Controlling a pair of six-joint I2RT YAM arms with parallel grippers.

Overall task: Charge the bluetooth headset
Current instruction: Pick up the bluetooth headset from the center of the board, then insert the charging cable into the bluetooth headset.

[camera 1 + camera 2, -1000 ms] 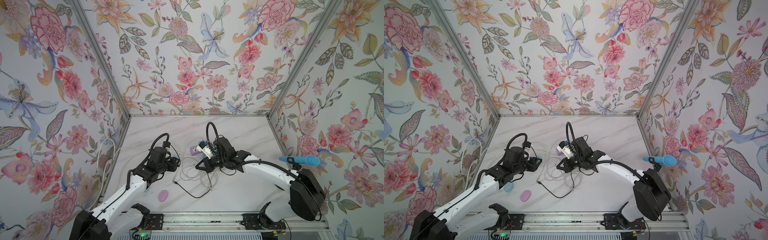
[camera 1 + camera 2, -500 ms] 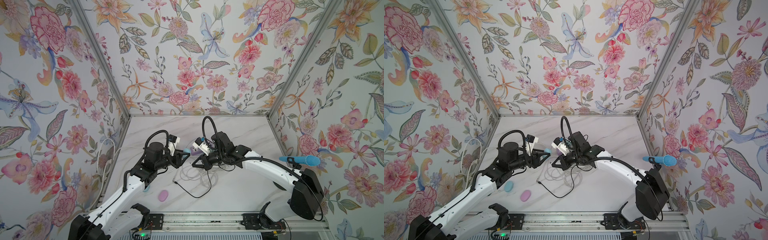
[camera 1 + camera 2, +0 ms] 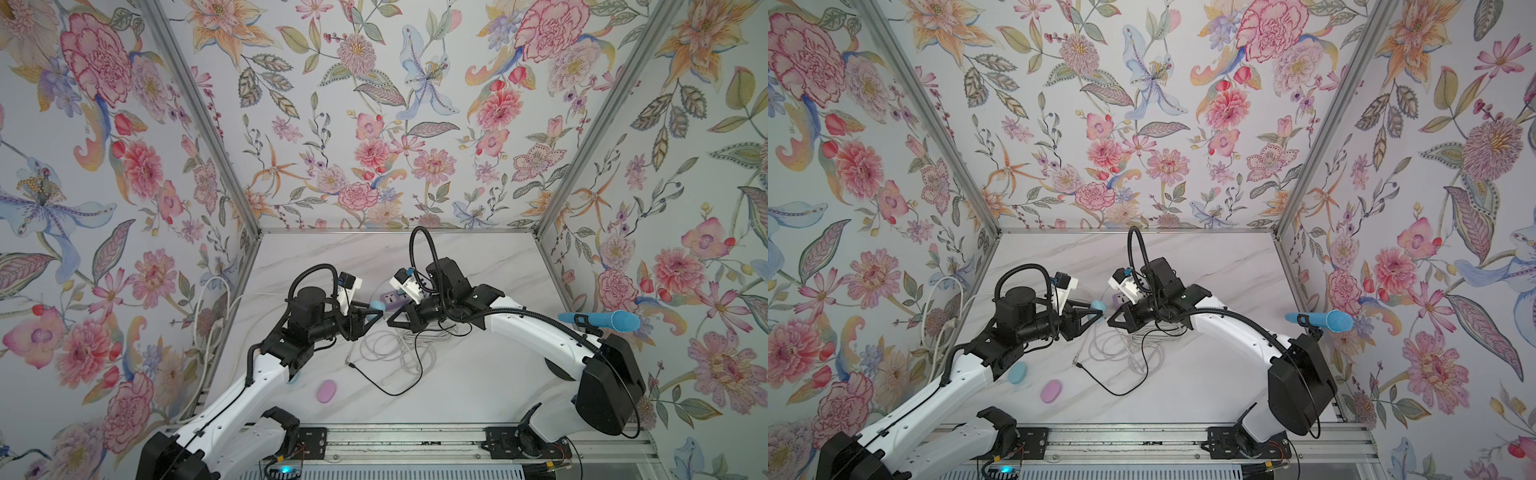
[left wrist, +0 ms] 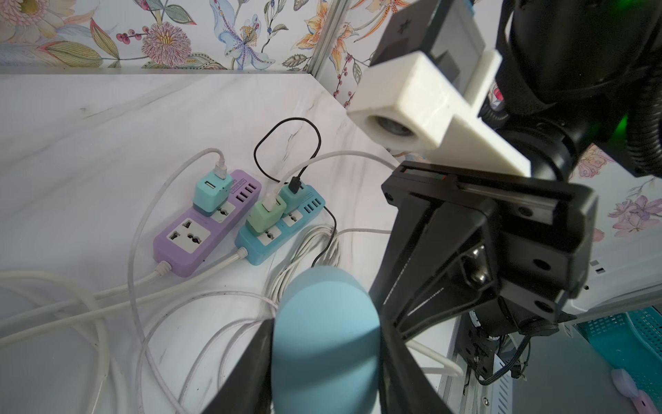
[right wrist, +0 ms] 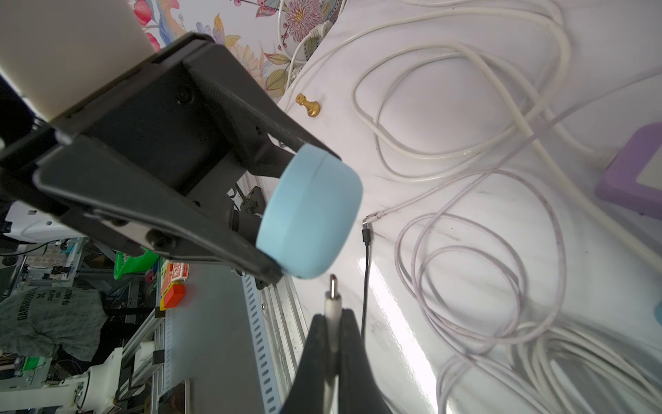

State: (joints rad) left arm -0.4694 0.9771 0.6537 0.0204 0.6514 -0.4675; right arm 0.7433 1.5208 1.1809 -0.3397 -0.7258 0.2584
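Observation:
The bluetooth headset (image 4: 324, 344) is a light blue oval case held in the air, with my left gripper (image 4: 324, 322) shut on its two sides. It appears in both top views (image 3: 377, 306) (image 3: 1099, 306). My right gripper (image 5: 333, 315) is shut on the white charging plug (image 5: 331, 295), whose metal tip points at the headset's (image 5: 311, 215) lower edge, a short gap away. In both top views the left gripper (image 3: 371, 312) and right gripper (image 3: 392, 322) face each other tip to tip above the table.
A purple power strip (image 4: 200, 229) and a teal one (image 4: 283, 233) with chargers lie behind. White cable coils (image 3: 399, 353) and a black cable (image 3: 382, 380) lie below the grippers. A pink case (image 3: 326, 390), another blue case (image 3: 1017, 372) and a blue microphone (image 3: 602, 321) are nearby.
My left gripper rose higher with the headset and swung right toward the right gripper. The right gripper lifted slightly with the plug. Over the last half second both barely moved.

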